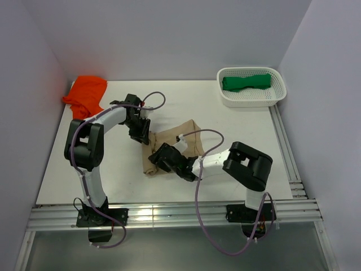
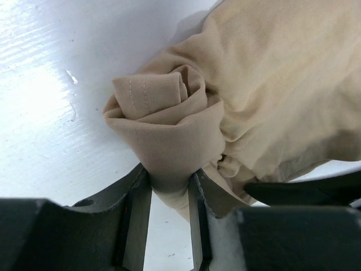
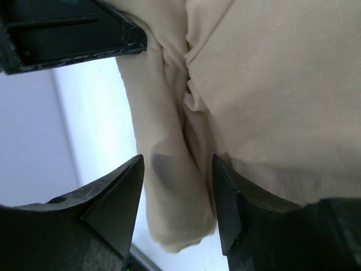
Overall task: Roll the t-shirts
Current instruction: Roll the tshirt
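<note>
A tan t-shirt (image 1: 184, 137) lies partly rolled in the middle of the table. My left gripper (image 1: 142, 135) is shut on the spiral end of its roll (image 2: 163, 118) at the shirt's left edge; in the left wrist view (image 2: 169, 192) the cloth is pinched between both fingers. My right gripper (image 1: 159, 160) is open round the near end of the same rolled edge (image 3: 175, 186), one finger on each side. The rest of the shirt (image 3: 276, 84) lies flat to the right. An orange t-shirt (image 1: 86, 94) lies crumpled at the far left. A green t-shirt (image 1: 246, 82) lies rolled in the basket.
A white mesh basket (image 1: 277, 97) stands at the far right corner. Walls close the table on the left, back and right. A metal rail (image 1: 169, 214) runs along the near edge. Purple cables loop over both arms. My left gripper's finger shows in the right wrist view (image 3: 62, 34).
</note>
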`<action>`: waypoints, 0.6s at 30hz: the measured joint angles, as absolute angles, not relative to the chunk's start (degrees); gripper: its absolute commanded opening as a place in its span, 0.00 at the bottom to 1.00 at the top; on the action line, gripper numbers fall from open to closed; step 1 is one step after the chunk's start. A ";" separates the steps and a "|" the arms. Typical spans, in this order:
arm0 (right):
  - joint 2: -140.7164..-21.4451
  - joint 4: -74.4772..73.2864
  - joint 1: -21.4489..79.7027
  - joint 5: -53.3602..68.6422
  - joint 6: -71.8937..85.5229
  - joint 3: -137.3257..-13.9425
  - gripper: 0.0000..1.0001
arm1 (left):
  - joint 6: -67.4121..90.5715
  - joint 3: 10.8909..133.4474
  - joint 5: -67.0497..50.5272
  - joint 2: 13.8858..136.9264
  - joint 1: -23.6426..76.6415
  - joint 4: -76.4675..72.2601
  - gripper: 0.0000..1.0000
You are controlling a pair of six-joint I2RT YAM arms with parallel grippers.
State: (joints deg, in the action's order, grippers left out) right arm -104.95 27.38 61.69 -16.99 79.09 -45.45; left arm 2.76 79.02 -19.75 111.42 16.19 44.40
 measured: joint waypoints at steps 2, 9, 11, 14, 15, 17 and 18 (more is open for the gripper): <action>-103.53 19.42 62.78 -19.81 77.34 -48.88 0.60 | 2.70 79.59 -18.87 111.61 16.53 44.93 0.34; -102.61 -2.98 66.78 -29.87 70.39 -61.67 0.59 | 2.63 81.23 -16.03 112.20 17.69 45.89 0.34; -103.74 -7.73 67.48 -32.25 67.85 -66.50 0.57 | 2.63 81.49 -15.46 112.27 18.04 46.19 0.34; -107.35 -12.40 68.49 -35.31 63.81 -74.59 0.56 | 2.63 81.82 -14.70 112.36 18.52 46.54 0.34; -108.55 -13.63 68.71 -36.12 62.48 -76.75 0.56 | 2.63 81.95 -14.52 112.36 18.63 46.65 0.34; -111.02 -15.38 69.12 -37.39 60.05 -80.38 0.56 | 2.63 82.15 -14.13 112.42 18.81 46.87 0.34; -112.01 -15.99 69.28 -37.74 59.18 -81.47 0.56 | 2.63 82.28 -14.00 112.49 18.85 47.03 0.34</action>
State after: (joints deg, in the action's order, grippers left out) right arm -112.01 -15.99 69.28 -37.74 59.18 -81.47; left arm 2.63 82.28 -14.00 112.49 18.85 47.03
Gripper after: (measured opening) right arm 0.565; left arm 0.349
